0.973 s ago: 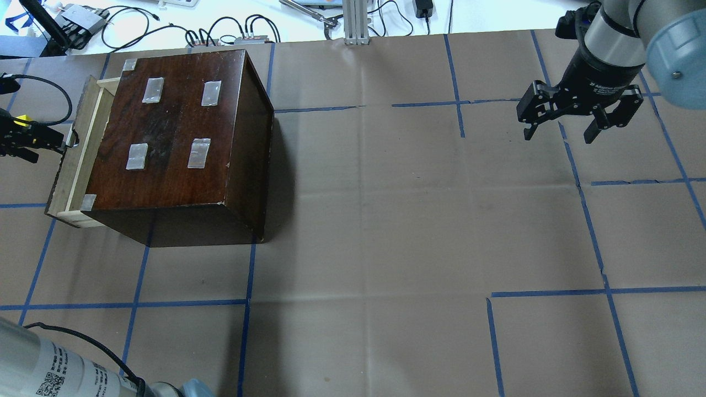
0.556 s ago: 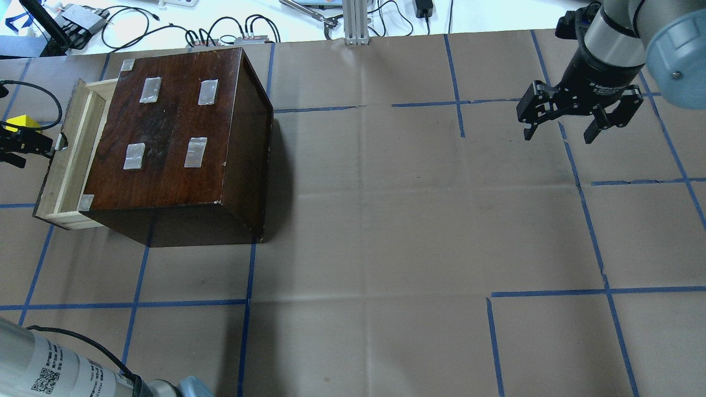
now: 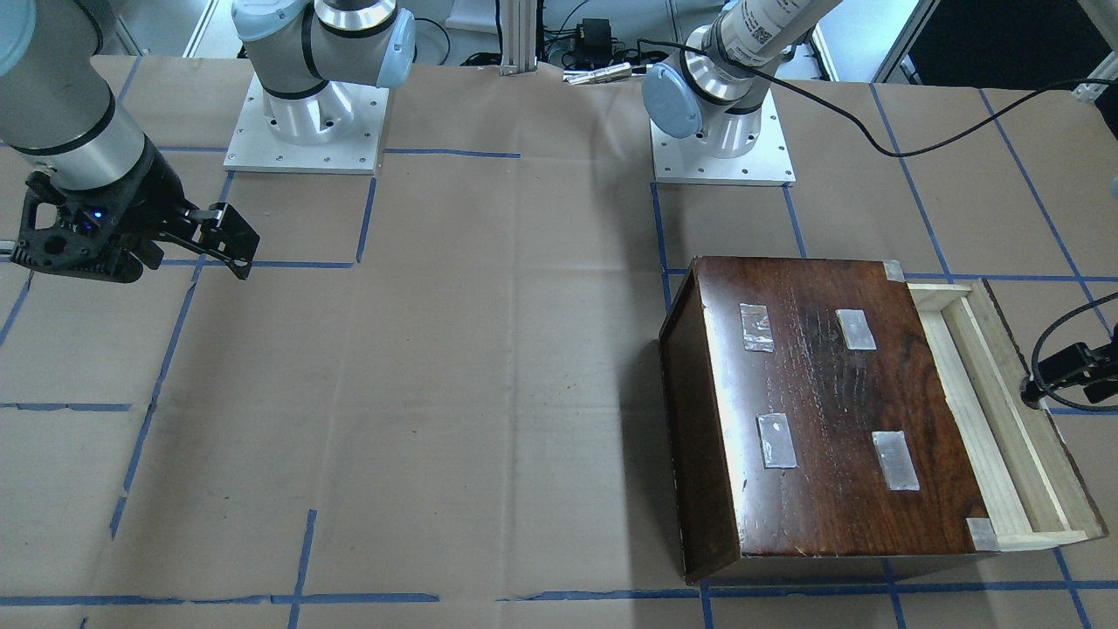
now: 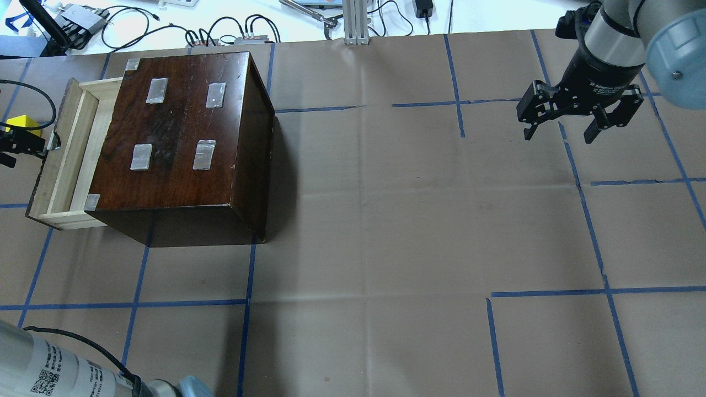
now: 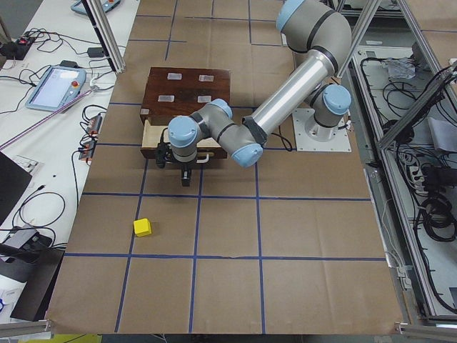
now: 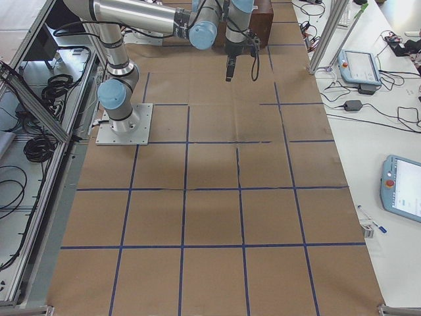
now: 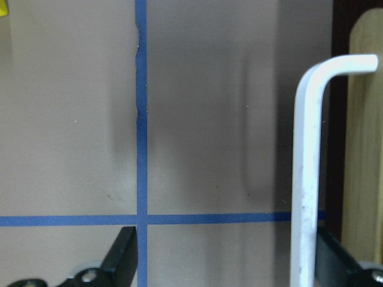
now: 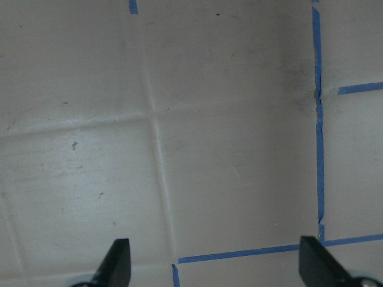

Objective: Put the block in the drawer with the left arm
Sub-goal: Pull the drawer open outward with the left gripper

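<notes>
- The yellow block sits on the brown-paper surface on the drawer side of the dark box. It is well apart from the box and outside the drawer.
- The drawer stands partway out of the box, with its pale inner walls exposed.
- The left end effector hangs just beyond the drawer's front, between the box and the block. Its fingers are spread wide and grip nothing.
- The drawer's white bent handle stands just inside one finger, and its tip reaches the pale wood of the drawer's front.
- A black cable loops beside that end effector, near the drawer's front edge.
- The right end effector hovers over the surface far from the box, at the opposite end. Its fingers are apart and hold nothing.
- Four silver tape patches lie on top of the box.
- Blue tape lines cross the surface around the box.
- Beyond the box's far side, loose cables lie on a white bench.
</notes>
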Tool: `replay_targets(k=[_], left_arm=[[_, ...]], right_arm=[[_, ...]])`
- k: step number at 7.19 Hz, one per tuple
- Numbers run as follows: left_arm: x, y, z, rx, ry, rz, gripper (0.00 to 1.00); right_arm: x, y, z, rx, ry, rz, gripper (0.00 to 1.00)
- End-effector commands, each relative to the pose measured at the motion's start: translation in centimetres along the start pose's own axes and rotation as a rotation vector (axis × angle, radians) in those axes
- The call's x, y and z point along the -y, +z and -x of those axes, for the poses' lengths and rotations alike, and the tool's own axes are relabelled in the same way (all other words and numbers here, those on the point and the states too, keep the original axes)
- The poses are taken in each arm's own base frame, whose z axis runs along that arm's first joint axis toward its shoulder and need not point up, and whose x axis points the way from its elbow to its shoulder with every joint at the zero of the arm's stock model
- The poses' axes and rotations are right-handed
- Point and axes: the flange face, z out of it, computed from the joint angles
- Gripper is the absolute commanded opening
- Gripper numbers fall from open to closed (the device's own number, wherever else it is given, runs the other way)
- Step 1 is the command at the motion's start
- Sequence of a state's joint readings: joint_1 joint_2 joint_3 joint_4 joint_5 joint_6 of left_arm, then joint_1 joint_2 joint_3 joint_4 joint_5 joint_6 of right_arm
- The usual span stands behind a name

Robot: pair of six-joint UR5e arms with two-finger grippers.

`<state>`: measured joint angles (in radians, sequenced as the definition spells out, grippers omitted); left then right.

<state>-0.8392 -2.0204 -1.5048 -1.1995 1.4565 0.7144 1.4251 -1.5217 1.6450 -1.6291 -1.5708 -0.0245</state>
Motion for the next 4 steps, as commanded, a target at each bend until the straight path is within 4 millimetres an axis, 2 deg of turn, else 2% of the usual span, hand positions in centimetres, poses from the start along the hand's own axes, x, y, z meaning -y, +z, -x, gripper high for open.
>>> replay_targets(k=[1, 4], left_arm=[[-0.11, -0.29, 0.61, 0.047, 0.017, 0.001, 0.99], [-0.14, -0.93, 0.79, 0.08, 0.037, -0.001, 0.99]], right_arm=[[0.01, -0.03, 0.0, 0.0, 0.0, -0.001, 1.0], [-0.01, 0.04, 0.0, 0.0, 0.0, 0.001, 1.0]])
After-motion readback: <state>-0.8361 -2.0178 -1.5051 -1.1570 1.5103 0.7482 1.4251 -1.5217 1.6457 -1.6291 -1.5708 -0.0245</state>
